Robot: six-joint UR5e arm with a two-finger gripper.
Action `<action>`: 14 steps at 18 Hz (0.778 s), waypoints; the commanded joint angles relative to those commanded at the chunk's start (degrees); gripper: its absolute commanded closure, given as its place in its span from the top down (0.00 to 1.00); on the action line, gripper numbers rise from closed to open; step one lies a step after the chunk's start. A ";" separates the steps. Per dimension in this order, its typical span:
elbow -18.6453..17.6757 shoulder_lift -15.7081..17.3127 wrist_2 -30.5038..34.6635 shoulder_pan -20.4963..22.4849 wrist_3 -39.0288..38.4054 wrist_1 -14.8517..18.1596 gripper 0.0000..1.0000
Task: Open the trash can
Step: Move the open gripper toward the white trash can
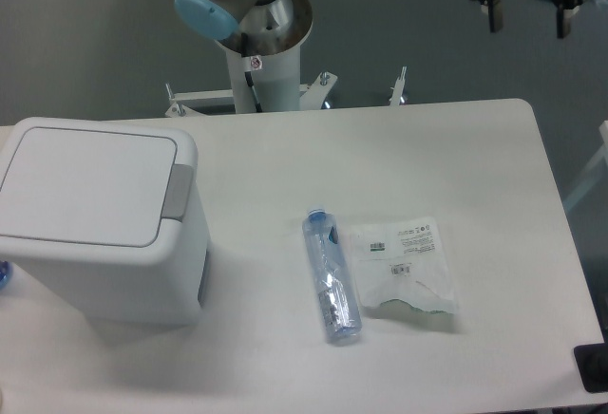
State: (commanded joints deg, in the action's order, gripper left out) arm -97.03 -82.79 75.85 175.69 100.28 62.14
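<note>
No wording can be read anywhere. Small black print and barcode-like marks are seen on the clear plastic bag [404,264] lying on the counter [456,148], too small to make out. A small red-and-white sticker [255,63] is fixed on the robot's pedestal [271,77], also illegible.

On the white tabletop [456,139] in front of you, a clear plastic bottle [332,276] with a blue cap lies on its side right of centre, cap end pointing away from you toward the far edge. Just beside it, to its right, lies a flat clear plastic bag [404,264] with small printed labels, its near edge crumpled. Bottle and bag lie side by side, close enough that you cannot tell whether they touch. At the tabletop's near right corner you see a dark object [591,368], cut off by the frame's edge.
</note>
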 joint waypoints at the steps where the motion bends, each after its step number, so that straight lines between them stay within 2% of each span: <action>1: 0.00 0.00 0.17 0.00 0.00 0.00 1.00; 5: 0.09 0.17 0.00 -0.44 -3.49 0.09 1.00; 7: 0.26 0.09 -0.44 -2.36 -11.91 0.09 1.00; 10: 0.18 -0.61 -0.26 -8.24 -28.77 -0.18 1.00; 14: 0.18 -1.49 -0.79 -12.91 -44.44 -2.81 1.00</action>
State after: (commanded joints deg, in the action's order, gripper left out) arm -96.85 -84.28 75.06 162.79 55.84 59.33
